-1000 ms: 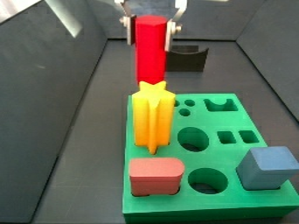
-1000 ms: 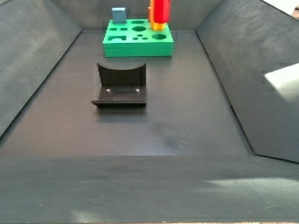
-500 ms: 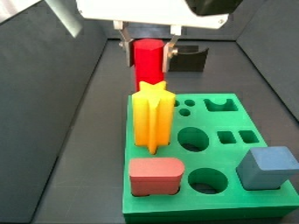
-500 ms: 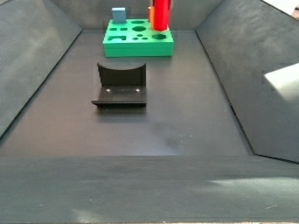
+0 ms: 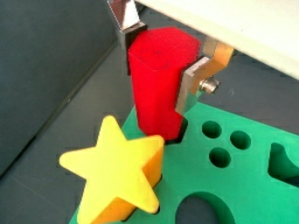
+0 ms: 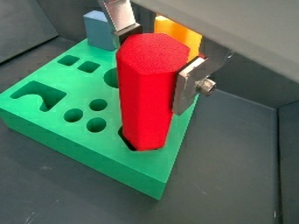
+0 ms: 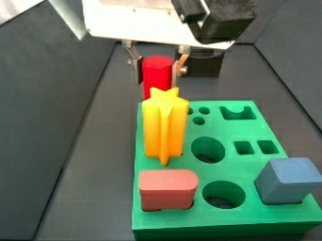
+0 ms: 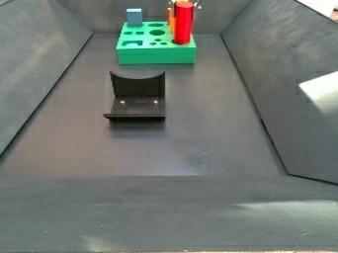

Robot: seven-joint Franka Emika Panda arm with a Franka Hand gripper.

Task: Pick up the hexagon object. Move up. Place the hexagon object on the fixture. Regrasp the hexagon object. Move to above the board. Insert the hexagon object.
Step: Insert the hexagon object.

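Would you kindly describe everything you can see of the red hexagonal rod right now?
The bright red hexagonal rod is a finely speckled, matte prism, with a flat hexagonal top. It is held upright, its lower end just over a hole at a corner of the green board, beside the yellow star block. The gripper is above the board, its silver fingers holding the rod's upper part.

Light falls evenly and fairly bright across my workspace, with a pale glare patch on the right wall (image 8: 317, 92) in a side view and soft shadows under the fixture (image 8: 136, 97). Both wrist views are sharp up close: my gripper (image 5: 166, 54) catches highlights, and the hexagon object (image 6: 149, 87) glows saturated red. Both side views are slightly soft and grainy.
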